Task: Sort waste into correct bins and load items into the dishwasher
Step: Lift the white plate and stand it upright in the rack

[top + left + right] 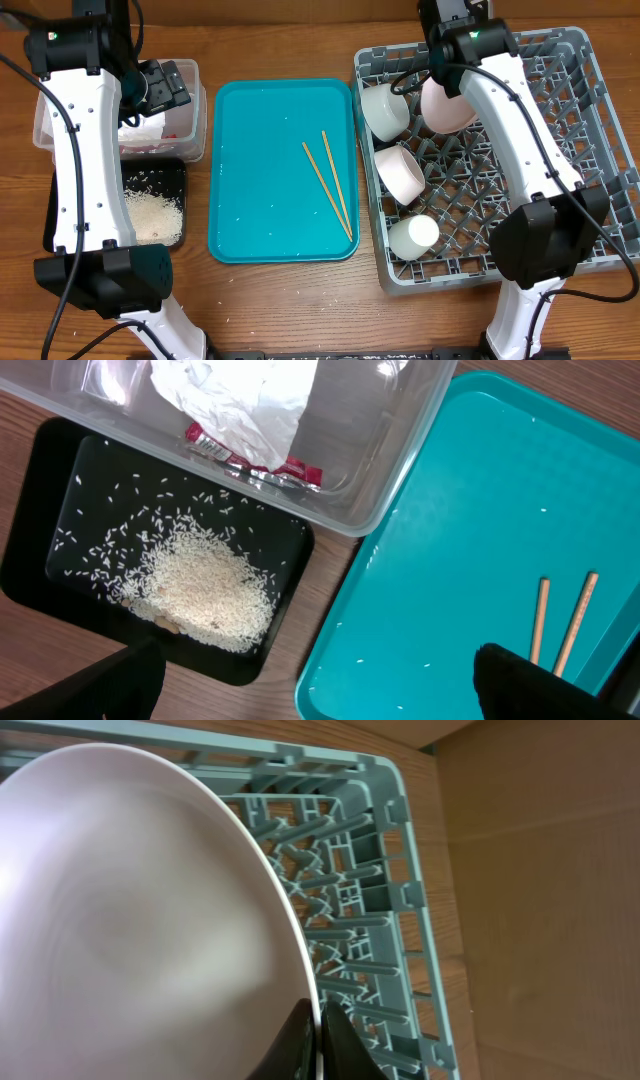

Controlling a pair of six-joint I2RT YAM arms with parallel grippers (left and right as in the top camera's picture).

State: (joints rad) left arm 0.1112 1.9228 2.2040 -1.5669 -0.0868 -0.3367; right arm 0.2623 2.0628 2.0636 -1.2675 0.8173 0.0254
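My right gripper [316, 1040] is shut on the rim of the round pale plate [140, 920] and holds it on edge over the grey dish rack [400, 900]; overhead the plate [447, 105] is at the rack's [590, 150] back. Three bowls or cups [384, 108] [400, 172] [414, 236] lie in the rack's left side. Two wooden chopsticks [330, 182] lie on the teal tray [250, 170]. My left gripper [320, 685] is open and empty above the clear tub. The clear tub [400, 450] holds the napkin [240, 400] and red wrapper [295, 468]. The black tray [60, 480] holds rice [205, 590].
A few stray rice grains [430, 666] lie on the teal tray [480, 510]. Wooden table shows between the black tray and the teal tray. Both arms' white links cross the table's left and right sides in the overhead view.
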